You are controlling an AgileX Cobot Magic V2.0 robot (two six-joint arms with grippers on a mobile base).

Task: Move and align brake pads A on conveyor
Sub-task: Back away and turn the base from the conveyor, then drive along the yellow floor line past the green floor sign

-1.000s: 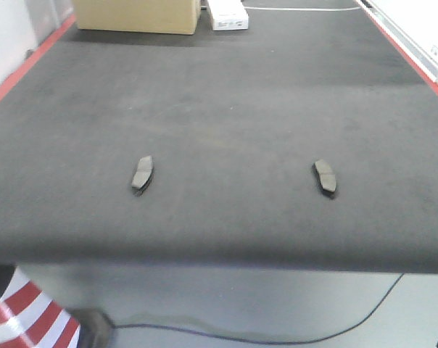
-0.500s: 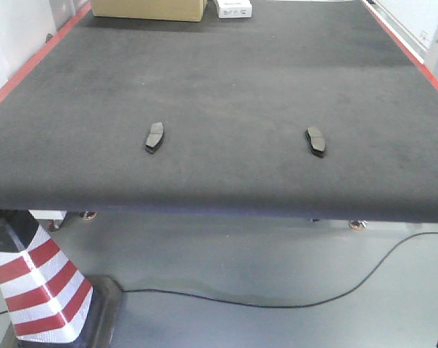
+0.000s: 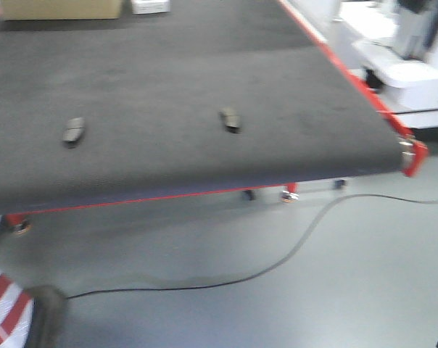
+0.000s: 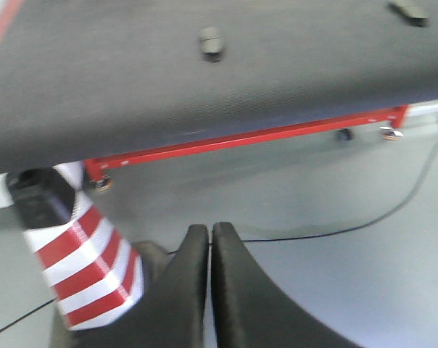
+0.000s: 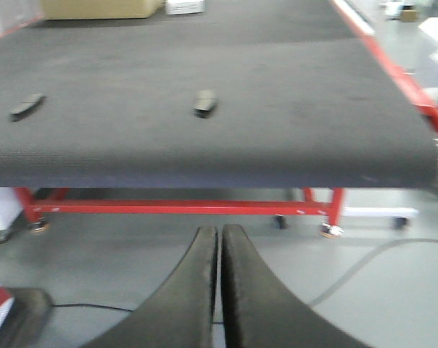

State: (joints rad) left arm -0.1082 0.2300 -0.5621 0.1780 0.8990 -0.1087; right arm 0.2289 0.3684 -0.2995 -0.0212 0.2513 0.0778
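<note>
Two dark grey brake pads lie apart on the charcoal conveyor [image 3: 175,65]: the left pad [image 3: 73,130] and the right pad [image 3: 230,119]. The left wrist view shows the left pad [image 4: 211,42] and, at its top right edge, the right pad [image 4: 408,10]. In the right wrist view they appear as left pad [image 5: 26,106] and right pad [image 5: 204,102]. My left gripper [image 4: 209,228] is shut and empty, high over the grey floor, well short of the belt. My right gripper [image 5: 220,230] is likewise shut and empty over the floor.
A red-and-white striped cone [image 4: 81,254] stands on the floor at my left. A black cable [image 3: 277,264] snakes across the floor. The belt's red frame [image 5: 183,207] and castors sit underneath. A cardboard box [image 3: 59,9] rests at the belt's far end. White equipment [image 3: 407,69] stands right.
The front view has pulled back from the conveyor and swung right: both pads shifted left and farther away, and the belt's right corner and floor came into sight. The pads stay put.
</note>
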